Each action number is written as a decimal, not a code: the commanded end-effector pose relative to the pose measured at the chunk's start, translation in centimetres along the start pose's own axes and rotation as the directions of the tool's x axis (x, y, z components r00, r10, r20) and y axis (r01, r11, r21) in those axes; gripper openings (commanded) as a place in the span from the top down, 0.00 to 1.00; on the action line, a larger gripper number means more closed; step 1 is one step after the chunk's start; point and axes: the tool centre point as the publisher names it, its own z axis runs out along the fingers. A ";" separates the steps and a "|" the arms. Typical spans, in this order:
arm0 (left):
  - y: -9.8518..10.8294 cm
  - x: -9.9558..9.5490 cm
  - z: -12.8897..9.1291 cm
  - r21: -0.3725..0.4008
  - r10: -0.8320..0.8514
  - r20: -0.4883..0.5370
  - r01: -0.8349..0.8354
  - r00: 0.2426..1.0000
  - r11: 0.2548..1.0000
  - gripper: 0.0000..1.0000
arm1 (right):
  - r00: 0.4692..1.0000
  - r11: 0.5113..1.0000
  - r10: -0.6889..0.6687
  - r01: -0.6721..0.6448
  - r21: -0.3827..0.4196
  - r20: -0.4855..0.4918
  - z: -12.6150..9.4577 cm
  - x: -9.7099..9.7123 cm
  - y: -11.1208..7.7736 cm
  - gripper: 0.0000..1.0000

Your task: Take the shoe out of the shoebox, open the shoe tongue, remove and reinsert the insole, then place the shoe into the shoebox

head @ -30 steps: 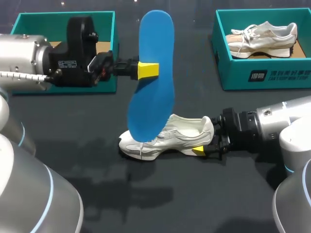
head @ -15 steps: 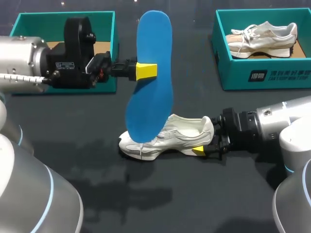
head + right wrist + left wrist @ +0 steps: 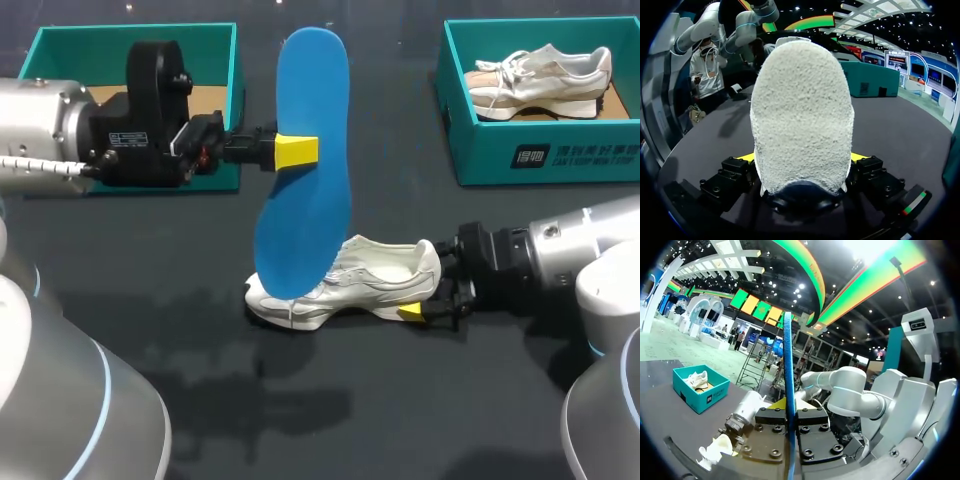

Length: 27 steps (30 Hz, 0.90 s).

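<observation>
While the left jaws clamp the blue insole (image 3: 303,215) upright, the right jaws pinch the shoe (image 3: 365,278) by its heel.

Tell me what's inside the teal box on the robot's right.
A pale sneaker lies on the brown floor of the teal box. The near wall hides the front strip of floor, so anything there cannot be seen.

Bright overhead light, soft shadows on dark table (image 3: 400,120), ceiling glare
</observation>
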 end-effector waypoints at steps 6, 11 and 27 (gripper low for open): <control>0.1 0.1 -0.1 0.001 0.001 0.000 -0.001 1.000 1.000 1.00 | 1.000 0.987 0.022 -0.021 0.157 -0.003 -2.0 1.1 0.9 0.00; 0.1 0.1 -0.1 0.001 0.001 0.000 -0.001 1.000 1.000 1.00 | 0.999 0.965 0.042 -0.036 0.260 -0.016 -3.2 1.0 1.2 0.00; 0.1 0.1 -0.1 0.001 0.001 0.000 -0.001 1.000 1.000 1.00 | 0.983 0.690 0.179 -0.153 0.707 0.037 -4.9 0.7 3.4 0.00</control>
